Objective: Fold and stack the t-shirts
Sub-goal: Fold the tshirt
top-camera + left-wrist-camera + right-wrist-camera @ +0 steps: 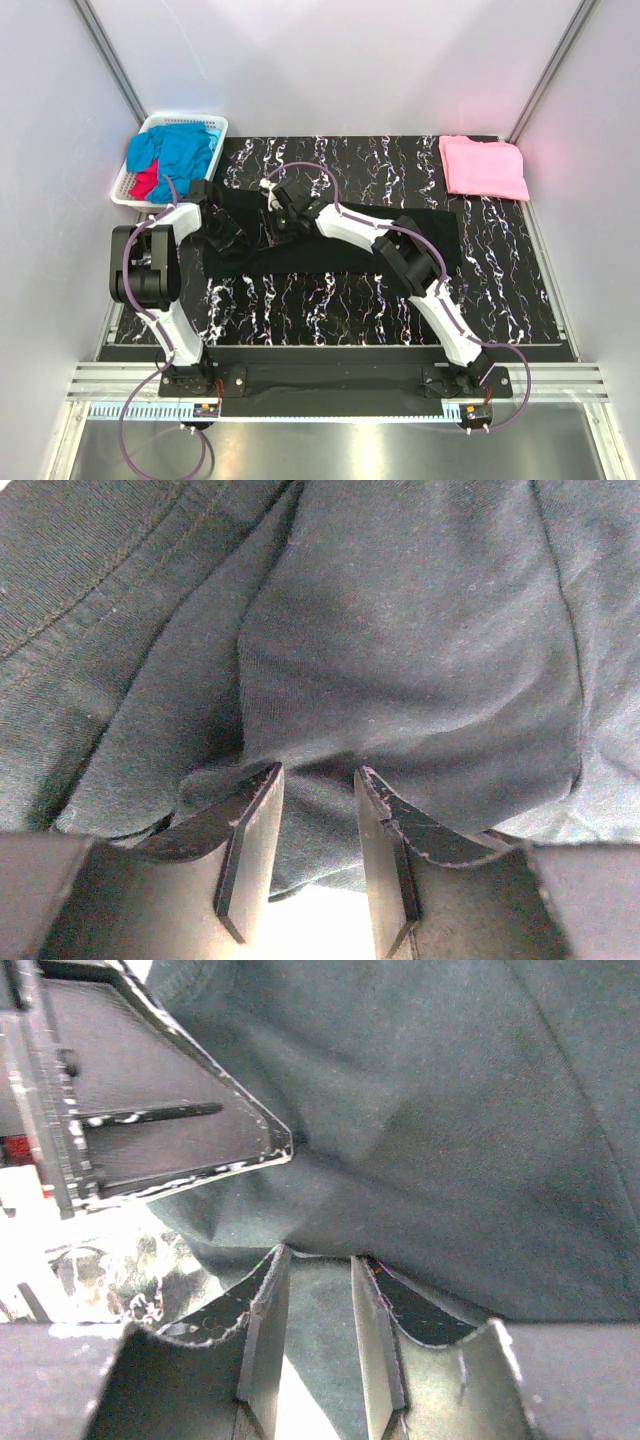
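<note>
A large black t-shirt (310,255) lies spread across the middle of the marbled table. My left gripper (228,236) is at its left end, and my right gripper (272,222) is just right of it, over the shirt's upper left part. In the left wrist view the gripper (318,780) is partly open over a fold of the black cloth (400,630). In the right wrist view the gripper (320,1260) is likewise partly open over black cloth (450,1140), with the left gripper's body (150,1130) close at upper left. A folded pink t-shirt (485,165) lies at the far right.
A white slotted basket (215,125) stands at the far left corner, holding a crumpled bright blue t-shirt (180,148) and a red one (146,184). The enclosure's white walls and metal posts surround the table (520,300).
</note>
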